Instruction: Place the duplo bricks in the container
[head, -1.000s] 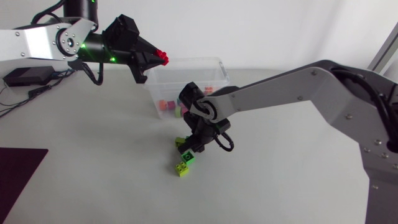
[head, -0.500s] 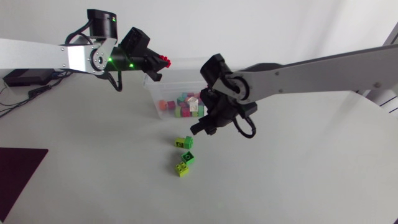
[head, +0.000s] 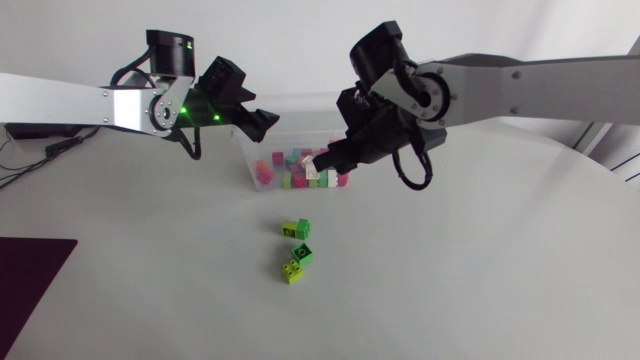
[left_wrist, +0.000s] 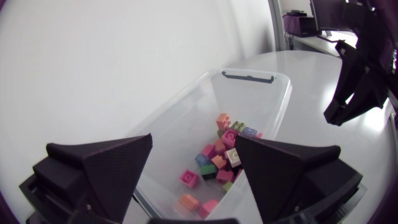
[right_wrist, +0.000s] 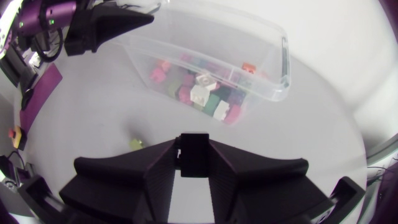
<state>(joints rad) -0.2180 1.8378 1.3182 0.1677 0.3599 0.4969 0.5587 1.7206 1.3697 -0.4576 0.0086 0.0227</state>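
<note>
Left gripper (head: 260, 120): you've got it hanging over the container's (head: 347, 103) left end, looking at a slant into the tub (left_wrist: 249, 76).
Left jaws: wide apart, and you can see nothing held between them (left_wrist: 193, 149).
Right gripper (head: 326, 160): it comes in from the right and hovers just above the container's near wall (right_wrist: 283, 62), pointing down toward it.
Right jaws: only a little apart; something dark and blocky sits at the tip (right_wrist: 194, 149), and what it is does not show.
Container: clear plastic, lid off, standing toward the table's (head: 450, 280) far edge, about midway along it.
Binned bricks (head: 295, 170): a mixed heap of pink, orange, green and white on the tub floor (left_wrist: 221, 155).
Loose green bricks (head: 296, 229): four of them out on the table near its middle, nearer to you than the container, clustered close together and well clear of both grippers.
</note>
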